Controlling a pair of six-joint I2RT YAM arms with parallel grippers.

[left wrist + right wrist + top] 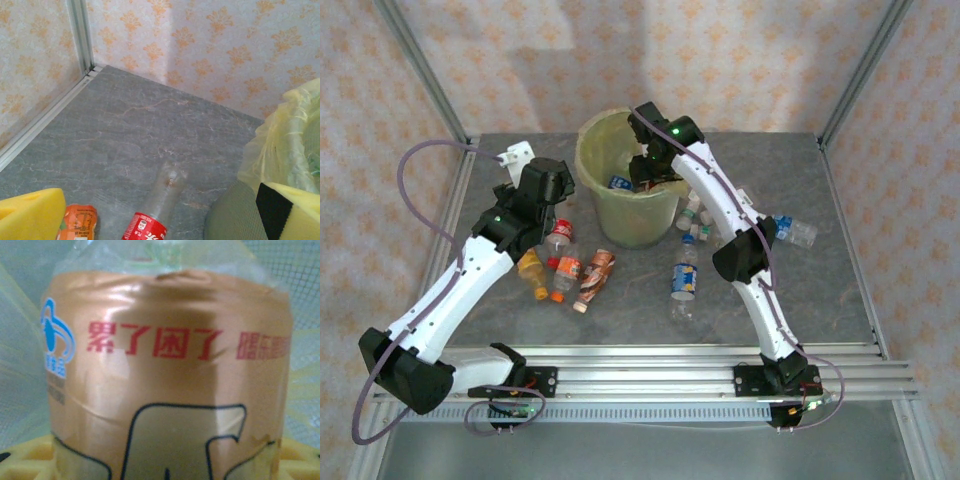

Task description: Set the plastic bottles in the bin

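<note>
Right gripper at the mouth of the bin, its yellow pads closed on either side of a gold-labelled bottle, which is held within the bag-lined rim. Left gripper just left of the bin, jaws wide, its fingers spread well apart above the table. Beneath it, beside the bin's left wall, lie a red-labelled bottle and an orange bottle. A crushed bottle lies in front of the bin, a blue-labelled bottle to its front right, and further bottles just right of it.
</note>
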